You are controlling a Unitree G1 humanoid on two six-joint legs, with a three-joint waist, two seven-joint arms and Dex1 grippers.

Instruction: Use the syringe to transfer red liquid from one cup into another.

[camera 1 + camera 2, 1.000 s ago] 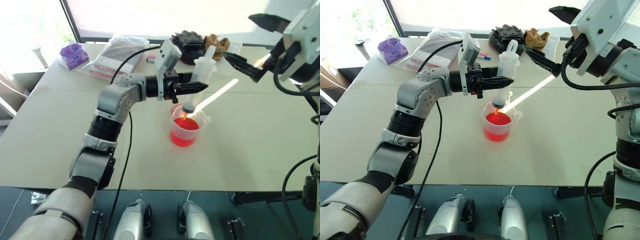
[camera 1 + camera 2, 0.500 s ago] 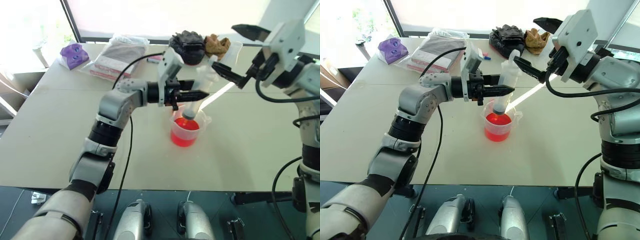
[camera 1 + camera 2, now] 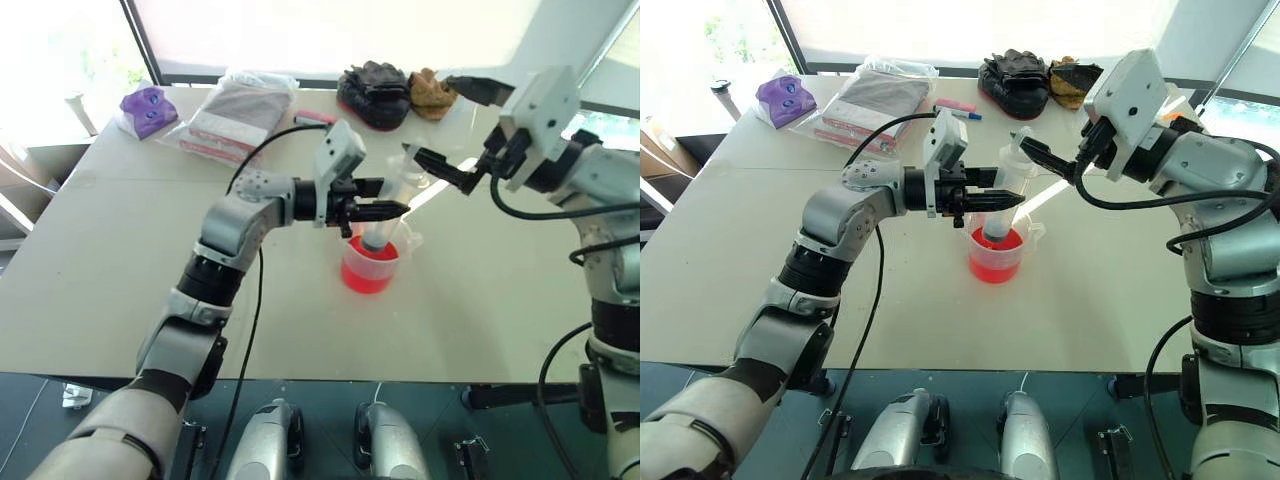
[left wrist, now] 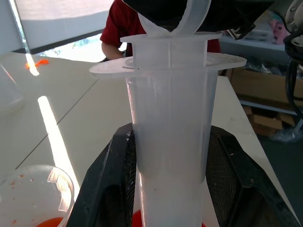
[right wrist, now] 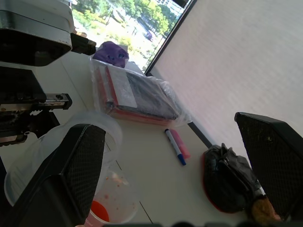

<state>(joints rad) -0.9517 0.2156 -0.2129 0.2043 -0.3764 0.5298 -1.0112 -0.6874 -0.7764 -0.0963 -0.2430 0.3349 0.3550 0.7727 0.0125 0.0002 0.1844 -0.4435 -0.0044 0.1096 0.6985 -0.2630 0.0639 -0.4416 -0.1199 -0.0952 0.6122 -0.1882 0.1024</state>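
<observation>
The transfer looks barely begun: the left gripper (image 3: 1002, 201) is clenched around the barrel of the syringe (image 3: 1004, 190), holding it upright with its tip down in the red liquid (image 3: 994, 252) of the one cup (image 3: 997, 256), near the middle of the table (image 3: 1110, 300), and no liquid shows yet in the frosted, flanged barrel. The right gripper (image 3: 1060, 160) stands released beside the plunger top, so drawing up, moving over and emptying into the other cup are, by my judgement, all left. The cup is clear, smooth plastic with a handle and pouring lip; the liquid is thin and translucent.

Left fingers (image 3: 1002, 201) clamp the syringe (image 3: 1006, 195) upright in the beaker (image 3: 997, 252).
</observation>
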